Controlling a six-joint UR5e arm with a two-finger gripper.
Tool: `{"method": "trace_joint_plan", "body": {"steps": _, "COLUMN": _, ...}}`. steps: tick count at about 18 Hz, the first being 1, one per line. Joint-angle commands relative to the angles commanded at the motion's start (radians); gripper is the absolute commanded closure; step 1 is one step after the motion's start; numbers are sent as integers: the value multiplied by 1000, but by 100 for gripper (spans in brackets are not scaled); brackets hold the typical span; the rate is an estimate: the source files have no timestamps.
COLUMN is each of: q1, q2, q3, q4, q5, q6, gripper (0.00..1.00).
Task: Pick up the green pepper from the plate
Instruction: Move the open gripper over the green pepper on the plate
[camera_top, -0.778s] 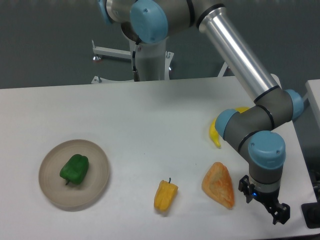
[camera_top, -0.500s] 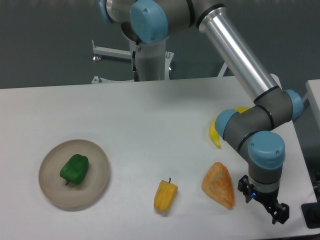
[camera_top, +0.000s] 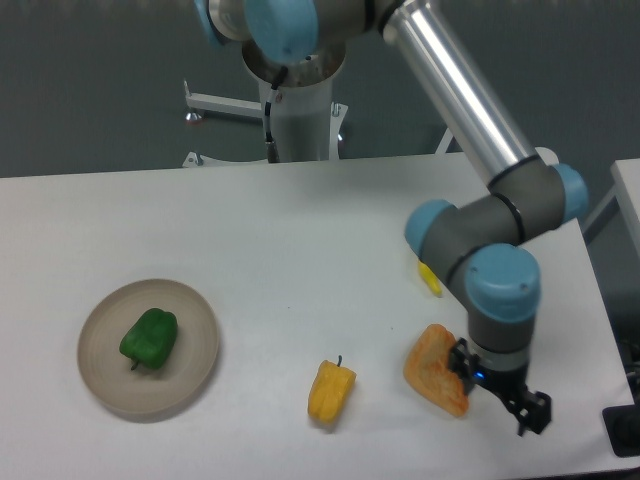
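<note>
The green pepper (camera_top: 149, 338) lies glossy and lumpy on the round beige plate (camera_top: 196, 323) at the left of the table. My gripper (camera_top: 497, 394) hangs far to the right, well above the table, just right of an orange wedge-shaped item. Its fingers look parted with nothing between them. The gripper is far from the plate and the pepper.
A yellow pepper (camera_top: 329, 390) lies at the front middle. An orange wedge-shaped item (camera_top: 433, 364) lies beside the gripper. A yellow banana (camera_top: 429, 277) shows partly behind the arm's wrist. The table's right edge is near the gripper.
The arm has swung left; the gripper has moved left and a little up, closer to the orange wedge. The arm now hides more of the banana. The pepper and plate have not moved.
</note>
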Motion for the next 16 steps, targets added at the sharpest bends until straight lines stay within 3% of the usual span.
{"method": "trace_joint_plan", "body": {"steps": 3, "q1": -54, "q2": 97, "q3": -120, "q4": 0, "q5": -5, "q6": -150, "gripper": 0}}
{"method": "trace_joint_plan", "body": {"steps": 6, "q1": -120, "q2": 152, "q3": -203, "q4": 2, "q5": -20, "q6": -281, "gripper": 0}}
{"method": "trace_joint_plan", "body": {"steps": 16, "q1": -270, "q2": 224, "q3": -301, "q4": 18, "q5": -120, "q6": -727, "gripper": 0}}
